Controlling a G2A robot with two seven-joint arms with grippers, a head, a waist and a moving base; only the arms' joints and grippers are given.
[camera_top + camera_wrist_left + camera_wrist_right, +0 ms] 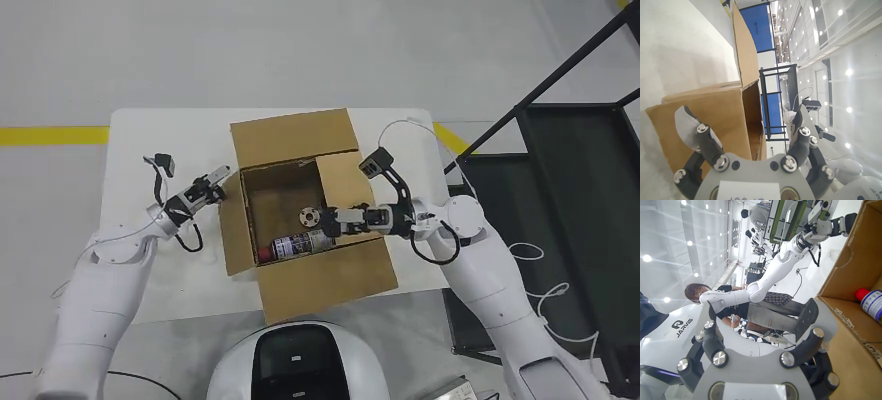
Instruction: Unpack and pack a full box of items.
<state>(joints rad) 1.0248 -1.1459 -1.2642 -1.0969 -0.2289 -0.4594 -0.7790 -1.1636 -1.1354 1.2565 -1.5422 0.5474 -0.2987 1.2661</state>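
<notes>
Blue-labelled bottle (297, 244) lying in box (300, 135), long axis left-right, red cap (262, 252) leftward, print unreadable, left gripper (228, 178) spread at box's left wall, right gripper (330, 226) spread beside bottle's right end

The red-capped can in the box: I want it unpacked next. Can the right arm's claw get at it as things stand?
Probably yes. The box is open on top, the right claw hangs open over the opening close to the can, and nothing lies over the can.

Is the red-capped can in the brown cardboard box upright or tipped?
Tipped: the red-capped can lies lengthwise on the cardboard box floor.
</notes>
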